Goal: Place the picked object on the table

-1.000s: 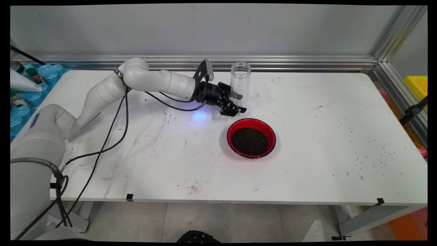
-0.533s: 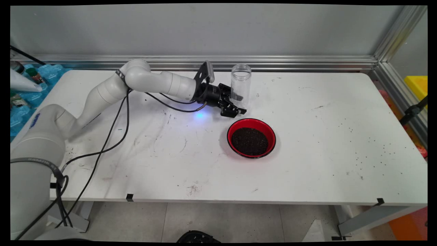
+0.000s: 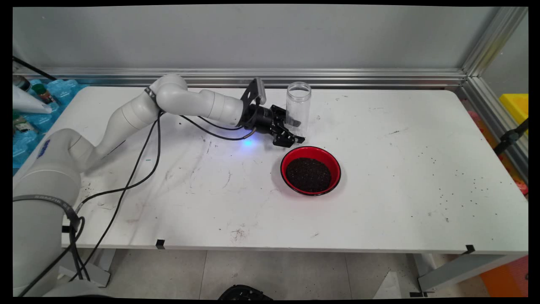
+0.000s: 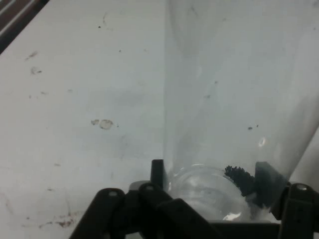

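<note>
My gripper (image 3: 296, 130) is shut on the lower part of a clear plastic jar (image 3: 298, 105). The jar stands upright with its mouth open, at the back middle of the white table (image 3: 379, 202). In the hand view the two fingers (image 4: 157, 172) flank the base of the jar (image 4: 234, 99), and a small clump of dark grains (image 4: 240, 178) sticks inside near its bottom. Just in front of the gripper sits a red bowl (image 3: 285, 162) filled with dark grains (image 3: 308, 174).
Black cables (image 3: 139, 169) hang from the arm and trail over the table's left half. An aluminium rail (image 3: 337, 77) runs along the back edge. Loose dark grains (image 3: 455, 194) dot the right side. Bottles on blue packing (image 3: 29, 105) lie beyond the left edge.
The gripper and the jar have sunk a little. The bowl has not moved.
</note>
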`<state>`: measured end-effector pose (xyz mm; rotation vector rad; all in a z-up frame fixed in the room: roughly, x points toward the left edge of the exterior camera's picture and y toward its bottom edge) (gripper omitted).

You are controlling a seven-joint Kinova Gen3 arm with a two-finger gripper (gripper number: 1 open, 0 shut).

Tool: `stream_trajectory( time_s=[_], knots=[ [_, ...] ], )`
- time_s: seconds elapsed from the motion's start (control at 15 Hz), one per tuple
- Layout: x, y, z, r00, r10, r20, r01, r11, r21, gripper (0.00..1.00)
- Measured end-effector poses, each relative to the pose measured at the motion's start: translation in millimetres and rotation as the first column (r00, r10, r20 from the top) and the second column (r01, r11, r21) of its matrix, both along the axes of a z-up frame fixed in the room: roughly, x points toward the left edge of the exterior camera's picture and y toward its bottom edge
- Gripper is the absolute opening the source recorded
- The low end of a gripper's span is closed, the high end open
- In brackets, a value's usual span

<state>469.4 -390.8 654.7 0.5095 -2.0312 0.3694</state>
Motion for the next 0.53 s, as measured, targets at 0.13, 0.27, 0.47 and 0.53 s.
stream_trajectory(
  time_s=[0.13,0.27,0.47,0.53],
  knots=[
    [-0.6,0.2,-1.0,1.0,-0.002,0.002,0.002,1.0,0.002,0.0],
    [-0.9,0.6,-2.0,1.0,-0.004,0.003,0.004,1.0,0.005,0.0],
    [-1.4,1.3,-3.2,1.0,-0.008,0.005,0.008,1.0,0.009,1.0],
    [-1.5,1.6,-3.6,1.0,-0.01,0.006,0.01,1.0,0.011,1.0]
  ],
)
